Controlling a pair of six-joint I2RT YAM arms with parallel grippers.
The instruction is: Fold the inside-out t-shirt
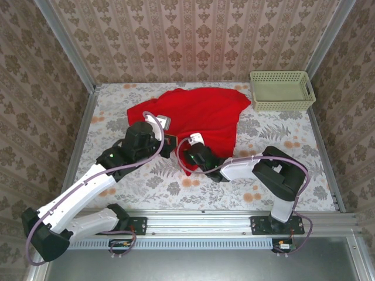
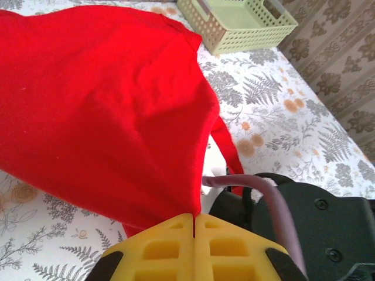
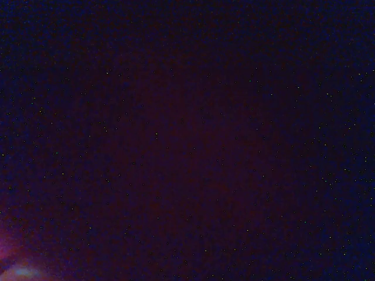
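Note:
The inside-out t-shirt (image 1: 199, 111) lies crumpled and partly spread at the back middle of the table, plain bright red. My left gripper (image 2: 194, 215) is shut on the shirt's (image 2: 99, 105) near edge, and the cloth slopes down from between its yellow fingers (image 2: 164, 246). In the top view the left gripper (image 1: 170, 140) sits at the shirt's near left edge. The right arm's wrist (image 1: 199, 155) lies just right of it, its fingers pushed in under the red hem and hidden. The right wrist view is dark.
A pale green basket (image 1: 281, 91) stands at the back right corner, apart from the shirt, and is seen too in the left wrist view (image 2: 240, 23). The floral tablecloth (image 1: 281, 137) lies bare at front right. The right arm's black body (image 2: 304, 216) is close beside my left fingers.

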